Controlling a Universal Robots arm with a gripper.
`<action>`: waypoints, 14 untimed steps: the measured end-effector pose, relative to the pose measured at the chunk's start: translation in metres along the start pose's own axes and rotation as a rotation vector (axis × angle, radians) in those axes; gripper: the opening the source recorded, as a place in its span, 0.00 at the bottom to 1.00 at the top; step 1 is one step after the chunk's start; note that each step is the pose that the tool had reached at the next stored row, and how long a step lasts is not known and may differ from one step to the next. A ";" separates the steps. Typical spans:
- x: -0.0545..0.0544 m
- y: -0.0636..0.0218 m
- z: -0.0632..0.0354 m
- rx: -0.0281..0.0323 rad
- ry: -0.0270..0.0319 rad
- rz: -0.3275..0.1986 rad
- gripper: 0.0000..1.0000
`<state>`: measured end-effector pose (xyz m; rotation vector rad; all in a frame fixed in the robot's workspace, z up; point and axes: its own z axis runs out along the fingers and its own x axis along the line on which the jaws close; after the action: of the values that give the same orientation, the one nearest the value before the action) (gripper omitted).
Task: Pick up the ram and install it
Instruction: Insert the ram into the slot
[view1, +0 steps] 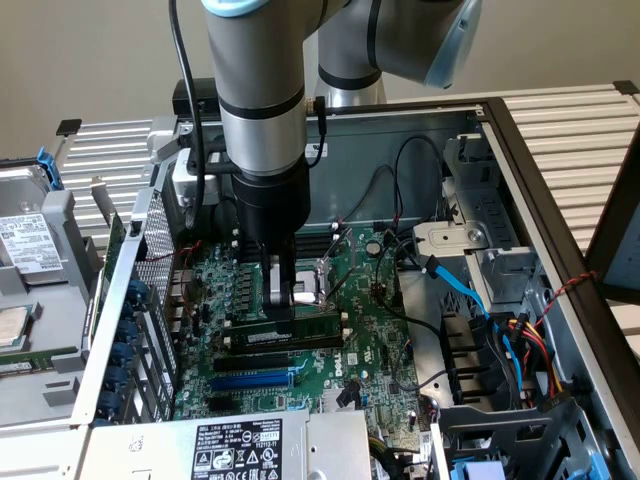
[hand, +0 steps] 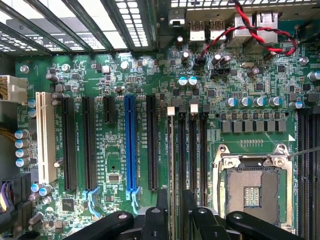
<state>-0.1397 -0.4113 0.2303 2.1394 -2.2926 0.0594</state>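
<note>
The ram (view1: 300, 328) is a dark-green stick with a white label. It stands on edge in one of the black memory slots (hand: 194, 150) on the motherboard (view1: 370, 330). From the wrist view the ram (hand: 173, 150) is a thin line in the outermost slot, beside the white end clips. My gripper (view1: 283, 300) hangs above about the middle of its length. The gripper (hand: 174, 212) is open, with a black finger on each side of the stick and a gap to it.
The bare CPU socket (hand: 252, 187) lies just past the memory slots. A blue expansion slot (hand: 130, 145) and black slots run parallel. Black cables and a blue cable (view1: 460, 290) cross toward the drive cage (view1: 480, 260). The power supply (view1: 240, 445) borders the near side.
</note>
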 end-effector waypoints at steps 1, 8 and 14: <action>0.000 0.0000 0.0000 0.0001 0.0010 0.000 0.26; 0.000 0.0000 0.0000 0.0002 0.0025 0.000 0.24; 0.000 0.0000 0.0000 0.0002 0.0028 0.000 0.17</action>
<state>-0.1397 -0.4113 0.2303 2.1379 -2.2913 0.0626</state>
